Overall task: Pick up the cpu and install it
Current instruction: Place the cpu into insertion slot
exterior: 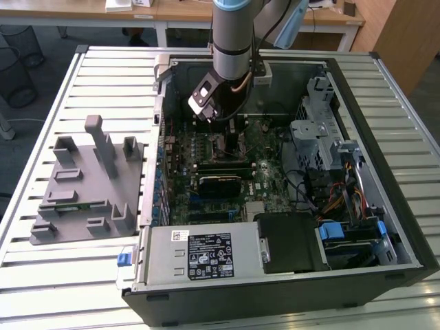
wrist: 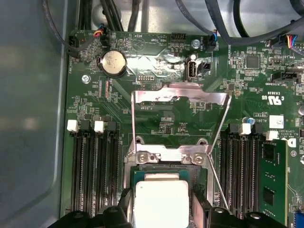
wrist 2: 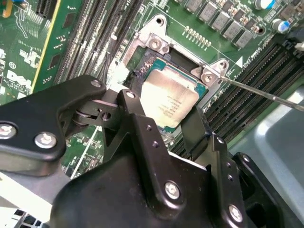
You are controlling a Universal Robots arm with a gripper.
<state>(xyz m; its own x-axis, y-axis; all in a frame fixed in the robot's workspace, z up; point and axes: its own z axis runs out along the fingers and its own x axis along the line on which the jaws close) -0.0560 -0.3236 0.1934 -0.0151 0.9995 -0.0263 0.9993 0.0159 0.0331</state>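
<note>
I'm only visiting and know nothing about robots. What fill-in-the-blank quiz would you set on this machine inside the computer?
1. The gripper reaches into an open computer ____.
2. Close under it, the cpu is at the motherboard's ____.
3. The hinged metal frame beside it is swung ____.
Missing words: case; socket; open.

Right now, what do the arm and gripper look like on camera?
The arm is a silver-grey tube with a pale blue joint cap; a black-and-white box and a copper-coloured cable loop sit at its wrist. The gripper is black, with jointed fingers and silver screws.
</note>
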